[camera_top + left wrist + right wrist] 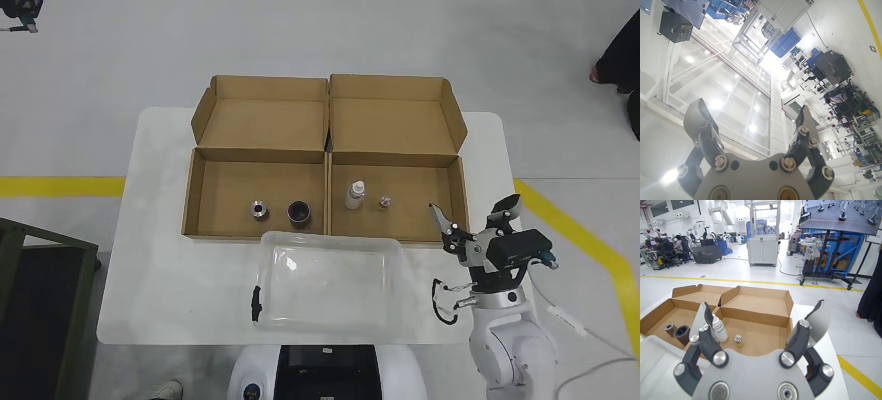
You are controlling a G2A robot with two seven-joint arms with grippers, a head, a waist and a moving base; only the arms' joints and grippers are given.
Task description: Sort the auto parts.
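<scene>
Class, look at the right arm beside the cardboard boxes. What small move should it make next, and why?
Probably draw the right end effector back from the right box toward rest. It hangs open and empty, the clear bin looks empty, and two metal cylinders sit in the left box, the bottle and small fitting in the right, so sorting seems done.

Robotics lab in an industrial hall. Landmark: aluminium-frame cell (pixel 762 237) with clear panels, standing on a plain grey floor. To one side of the cell are people in office chairs (pixel 666 250) at desks, with white robots (pixel 705 228) beside them. To the other side is blue racking (pixel 846 249) holding cartons (pixel 841 264), and a big screen (pixel 838 215) showing robots. A yellow floor line (pixel 753 281) runs between the cell and the worktop (pixel 160 280). High white ceiling (pixel 745 94) with spotlights.
</scene>
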